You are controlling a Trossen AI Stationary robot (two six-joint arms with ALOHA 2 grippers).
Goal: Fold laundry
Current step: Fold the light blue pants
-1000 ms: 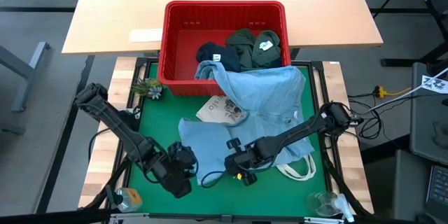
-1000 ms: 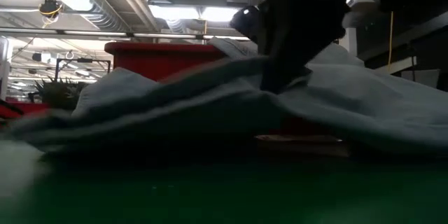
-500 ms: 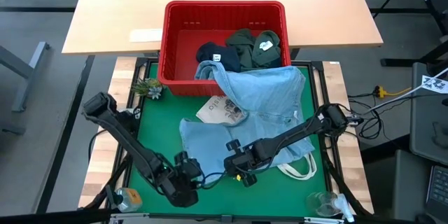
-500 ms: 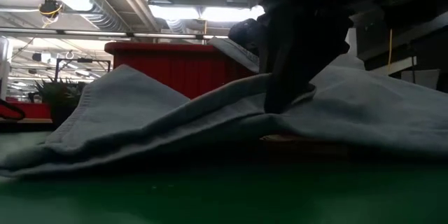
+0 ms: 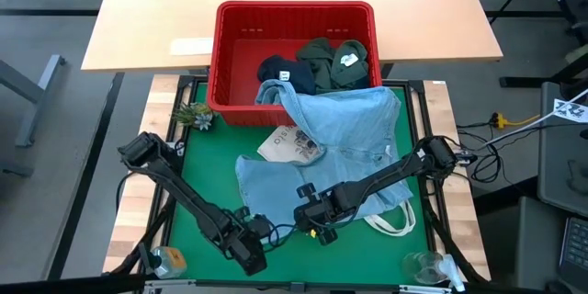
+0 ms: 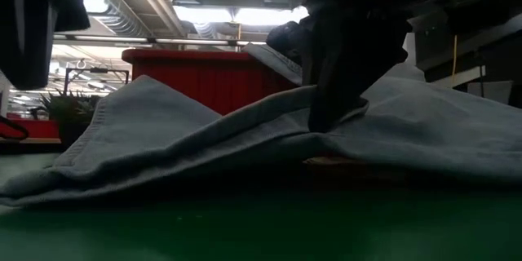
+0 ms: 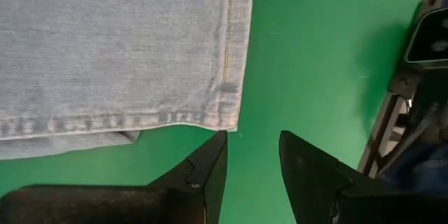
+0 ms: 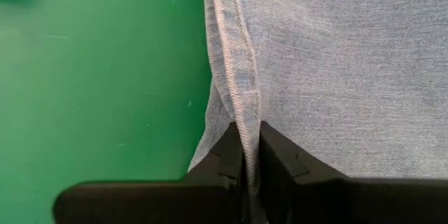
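— What do we see of the laundry?

— We see a light blue denim garment [image 5: 335, 147], soft and rumpled, with stitched hems. It spreads over the green tabletop [image 5: 207, 175] from the middle toward the far edge, where its upper part drapes over the near wall of the red basket [image 5: 241, 20]. A flap of it lies toward the near edge.

— And the hands against it?

— Our right hand [image 5: 310, 223] sits at the near edge of that flap, its fingers [image 8: 231, 157] pressed together on a seamed fold of the denim; the wrist view shows the hem caught between them. Our left hand [image 5: 260, 236] hovers near the tabletop's near edge, just beside the flap's corner, fingers [image 7: 210, 161] spread and holding nothing; the hemmed corner lies just past the fingertips, apart from them.

— How many of each?

— We count one denim piece on the tabletop, and in the basket one navy garment [image 5: 278, 71] and two dark olive bundles [image 5: 333, 62], though we cannot tell whether those are separate garments. One white tote bag [image 5: 292, 144] peeks from under the denim. One basket, two hands.
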